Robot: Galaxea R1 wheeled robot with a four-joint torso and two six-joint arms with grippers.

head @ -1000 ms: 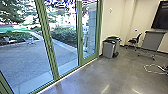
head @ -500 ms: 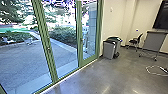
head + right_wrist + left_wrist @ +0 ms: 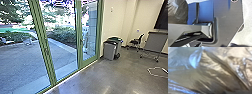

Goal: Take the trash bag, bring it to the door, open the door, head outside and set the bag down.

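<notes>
The trash bag (image 3: 218, 77) sits close by the left wrist, near the robot's dark plate (image 3: 226, 25), probably kept close for steady carrying toward the green-framed door (image 3: 44, 42) at eleven o'clock; whether either end effector is spread or pinching, I cannot tell.

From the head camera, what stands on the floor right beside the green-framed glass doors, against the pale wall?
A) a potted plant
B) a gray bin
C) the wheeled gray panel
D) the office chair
B: the gray bin stands on the floor by the pale wall, just past the end of the green-framed glass doors.
</notes>
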